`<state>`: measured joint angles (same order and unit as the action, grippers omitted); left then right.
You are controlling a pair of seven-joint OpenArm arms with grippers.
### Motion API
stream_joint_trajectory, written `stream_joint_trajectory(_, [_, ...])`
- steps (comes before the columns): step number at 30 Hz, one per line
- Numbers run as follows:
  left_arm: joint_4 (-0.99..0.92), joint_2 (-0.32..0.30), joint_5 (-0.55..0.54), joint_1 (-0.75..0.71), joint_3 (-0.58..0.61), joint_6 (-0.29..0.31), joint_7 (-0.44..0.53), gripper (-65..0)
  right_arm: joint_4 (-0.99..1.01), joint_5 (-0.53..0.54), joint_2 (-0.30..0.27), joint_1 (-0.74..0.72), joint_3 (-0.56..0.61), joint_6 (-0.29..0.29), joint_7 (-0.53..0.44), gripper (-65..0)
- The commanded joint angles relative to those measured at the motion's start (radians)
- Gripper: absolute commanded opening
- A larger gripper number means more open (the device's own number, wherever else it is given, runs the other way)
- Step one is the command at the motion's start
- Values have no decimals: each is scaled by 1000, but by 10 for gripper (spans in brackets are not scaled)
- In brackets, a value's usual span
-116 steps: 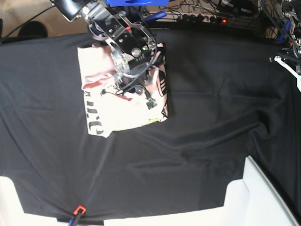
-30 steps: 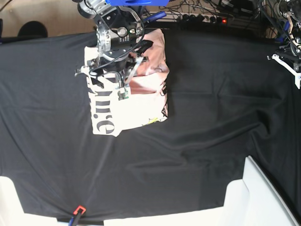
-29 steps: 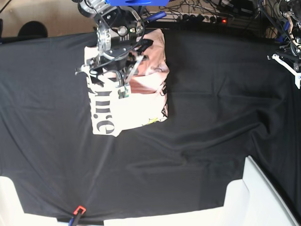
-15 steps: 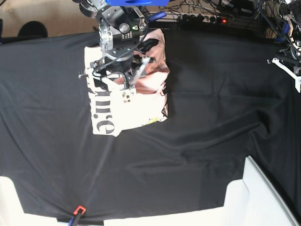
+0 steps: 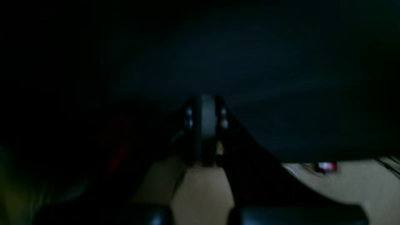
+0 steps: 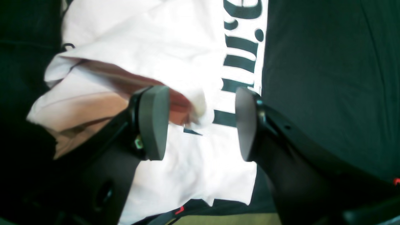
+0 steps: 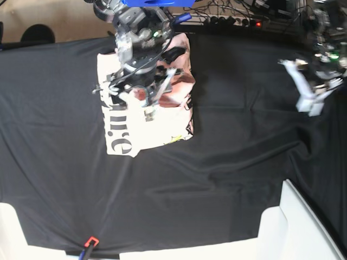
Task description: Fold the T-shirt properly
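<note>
The pale pink T-shirt (image 7: 157, 130) lies folded on the black cloth at the upper left, with black lettering (image 7: 118, 127) along its left edge. In the right wrist view the T-shirt (image 6: 187, 40) fills the middle, with a loose fold raised under the fingers. My right gripper (image 7: 133, 95) hovers over the shirt's upper half. It is open (image 6: 200, 123), and its fingers (image 6: 153, 122) straddle the raised fold without clamping it. My left gripper (image 7: 309, 100) is over bare cloth at the upper right, far from the shirt. In the dark left wrist view (image 5: 206, 103) its jaws look pressed together and empty.
The large black cloth (image 7: 227, 162) covers the table, with creases in its middle. White bins stand at the bottom right (image 7: 303, 227) and bottom left (image 7: 11, 227). A red-tipped tool (image 7: 89, 241) lies at the front edge. Cables and a power strip (image 7: 233, 20) run along the back.
The shirt's left edge was drawn out, showing more lettering. My right gripper shifted slightly toward the front over the shirt. My left arm swung in from the right edge toward the middle.
</note>
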<state>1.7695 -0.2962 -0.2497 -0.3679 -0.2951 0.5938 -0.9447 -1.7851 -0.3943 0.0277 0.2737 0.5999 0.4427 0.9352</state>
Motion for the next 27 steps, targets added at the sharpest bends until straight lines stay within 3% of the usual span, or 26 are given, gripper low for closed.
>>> stream_joint_trajectory(1, [45,2,16,0,6,7,-23,-605,-14,-42,-7,-17,-65,21,-20,-324])
stream_joint_trajectory(3, [89,36,16,17,38,42,-98,-571,-6,-42,-13,-35,-169,20,-20,-324])
stream_joint_trajectory(7, [158,59,17,83,172,104,-222,-418,51,-41,-39,-75,-344,17,-21,-324])
stream_joint_trajectory(10, [229,61,17,105,284,104,-262,-361,69,-41,-59,-80,-432,-52,-48,-324])
stream_joint_trajectory(13, [229,64,17,135,331,104,-265,-363,64,-41,-55,-54,-482,-140,-71,-325])
stream_joint_trajectory(19, [217,76,28,182,259,104,-267,-363,64,-42,-10,-9,-435,-144,-123,-326])
stream_joint_trajectory(22, [181,70,94,188,118,10,-267,-376,64,-42,2,-7,-423,-146,-130,-328])
stream_joint_trajectory(24, [128,68,207,188,40,-38,-261,-437,64,-42,8,-7,-412,-147,-132,-328])
stream_joint_trajectory(27, [23,44,367,178,-66,-39,-190,-563,64,-42,7,-15,-363,-147,-132,-328])
